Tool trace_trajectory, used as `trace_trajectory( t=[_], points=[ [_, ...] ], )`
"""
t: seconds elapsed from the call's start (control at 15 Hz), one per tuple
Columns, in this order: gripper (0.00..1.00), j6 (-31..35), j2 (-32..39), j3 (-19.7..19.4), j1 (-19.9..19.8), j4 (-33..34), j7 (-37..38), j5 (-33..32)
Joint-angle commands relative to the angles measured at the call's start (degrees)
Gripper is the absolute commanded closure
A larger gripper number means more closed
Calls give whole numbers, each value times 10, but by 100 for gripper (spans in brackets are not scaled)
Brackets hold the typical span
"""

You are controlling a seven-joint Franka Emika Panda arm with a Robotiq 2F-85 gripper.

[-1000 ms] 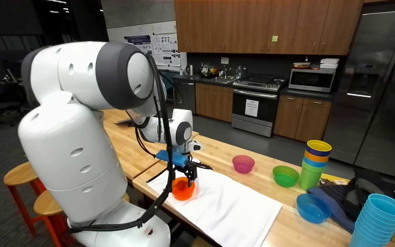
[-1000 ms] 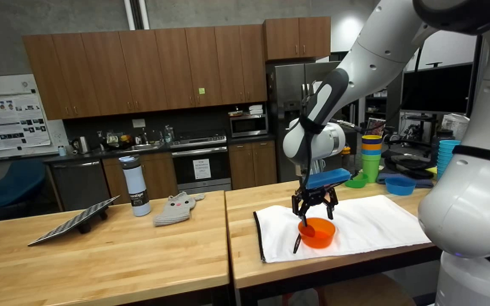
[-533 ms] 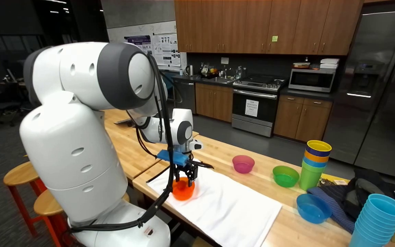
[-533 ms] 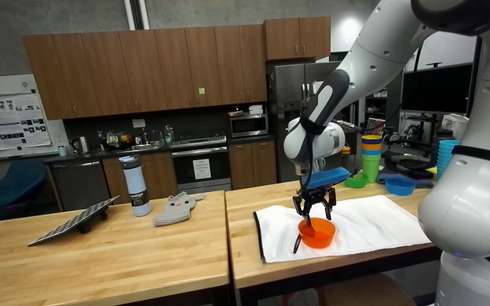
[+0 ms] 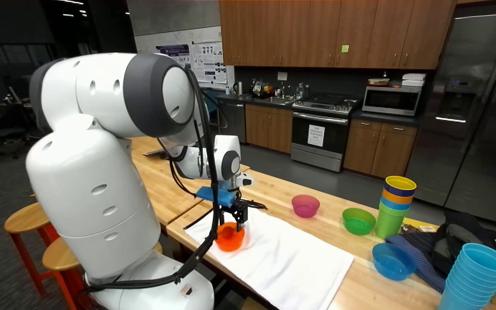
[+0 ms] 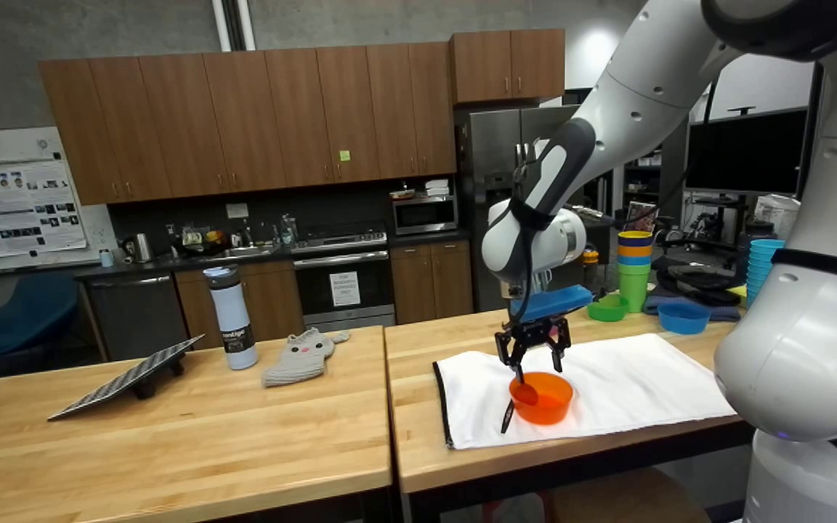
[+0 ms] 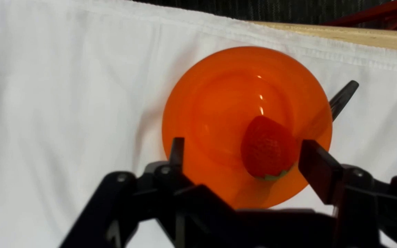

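Strawberry lies inside the orange bowl, at about four o'clock from the bowl's centre in the wrist view, its green leafy end pointing to six o'clock. Above it hovers the gripper, jaws standing wide apart with nothing clamped between them; the fruit shows between the two fingers, closer to the one at its three o'clock (whether that finger touches it, I cannot tell). A dark, slim handle sticks out past the bowl's rim between two and three o'clock in the same view. Under bowl and handle spreads the white towel, laid on the wooden table. Farther out, in an exterior view, the pink bowl sits at two o'clock from the orange one; the green bowl stands just short of three, near a stack of coloured cups, and the blue bowl just past three, with nested light-blue cups beyond it. On the neighbouring tabletop, in an exterior view, a grey knitted thing with a face lies between nine and ten o'clock from the orange bowl, near a pale-blue tumbler.
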Motion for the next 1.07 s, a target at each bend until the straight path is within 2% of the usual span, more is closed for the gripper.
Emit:
trace_trajectory(
  t=[0.0, 0.13, 0.2, 0.4, 0.47, 0.53, 1.0],
  points=[
    [17, 11, 17, 3, 8, 11, 27, -17],
    [42, 12, 21, 3, 8, 12, 29, -18],
    [44, 13, 24, 4, 10, 12, 32, -18],
    [63, 13, 29, 2, 11, 15, 33, -17],
    [60, 13, 31, 2, 12, 16, 34, -14],
    [63, 12, 32, 1, 11, 17, 33, -16],
    [45, 13, 38, 3, 15, 21, 37, -18]
  ],
)
